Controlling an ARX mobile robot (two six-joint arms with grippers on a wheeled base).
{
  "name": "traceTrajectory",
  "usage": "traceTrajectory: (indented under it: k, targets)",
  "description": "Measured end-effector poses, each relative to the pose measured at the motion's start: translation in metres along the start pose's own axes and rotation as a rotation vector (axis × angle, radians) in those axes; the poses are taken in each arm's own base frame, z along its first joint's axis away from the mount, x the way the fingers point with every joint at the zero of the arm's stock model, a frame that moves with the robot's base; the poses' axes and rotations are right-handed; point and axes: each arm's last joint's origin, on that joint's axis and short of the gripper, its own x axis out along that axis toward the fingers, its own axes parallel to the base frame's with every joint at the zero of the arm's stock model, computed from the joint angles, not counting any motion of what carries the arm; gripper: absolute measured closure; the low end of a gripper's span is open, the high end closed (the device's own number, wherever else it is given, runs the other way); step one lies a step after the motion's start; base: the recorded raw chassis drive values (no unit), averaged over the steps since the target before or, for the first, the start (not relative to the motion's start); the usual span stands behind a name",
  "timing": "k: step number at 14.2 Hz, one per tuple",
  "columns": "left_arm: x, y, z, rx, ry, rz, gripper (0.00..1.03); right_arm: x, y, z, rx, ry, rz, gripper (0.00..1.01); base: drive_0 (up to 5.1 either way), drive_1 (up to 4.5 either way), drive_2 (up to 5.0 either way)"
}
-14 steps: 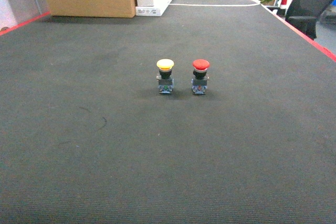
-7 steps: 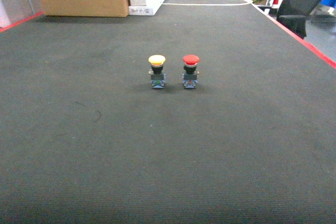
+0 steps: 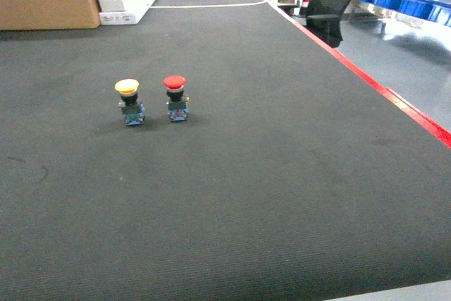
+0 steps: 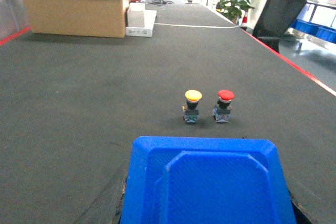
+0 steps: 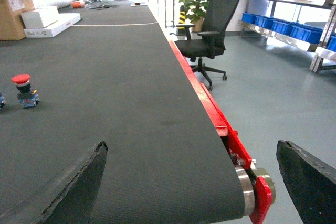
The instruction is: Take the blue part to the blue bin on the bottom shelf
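— Part first: where do we have it?

— In the left wrist view the blue part [image 4: 207,177] fills the bottom of the picture, flat face up, with a raised panel with cut corners. It sits right at the left gripper [image 4: 207,211]. Dark slivers show at both lower corners beside it, so we judge the jaws closed on it. In the head view we find no blue block on the belt [image 3: 282,174].

— And our other arm?

— The right gripper [image 5: 190,153] has its jaws spread wide, one finger at each bottom corner of its view, and only the belt's end and the floor between them.

— Which way do we carry it?

— To our right. Beyond the belt's red edge [image 5: 210,111] and the office chair [image 5: 212,24], blue totes [image 5: 275,24] stand on a steel rack [image 5: 328,30]. We cannot pick out the blue bin among them, but the rack's lower shelf shows in the right wrist view.

— So the part is on the far arm.

— Yes. The left arm has it and the rack lies off the right side, so we judge that the base must turn or drive there. The part looks squarish, so no long axis needs lining up.

— Anything in the way?

— The yellow push button [image 3: 129,100] and the red push button [image 3: 176,96] stand side by side, close together, ahead on the belt and well clear of both grippers.
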Motion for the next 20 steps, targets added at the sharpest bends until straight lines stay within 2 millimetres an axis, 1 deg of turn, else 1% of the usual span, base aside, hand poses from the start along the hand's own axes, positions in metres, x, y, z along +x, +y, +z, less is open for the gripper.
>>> traceTrajectory:
  k: [20]
  targets:
    - [0.0000,-0.0001,0.0000,0.000,0.000,0.000,0.59,0.0000,0.0000,0.0000,0.000,0.000,0.000,0.03,-1.6,-1.58,-1.6]
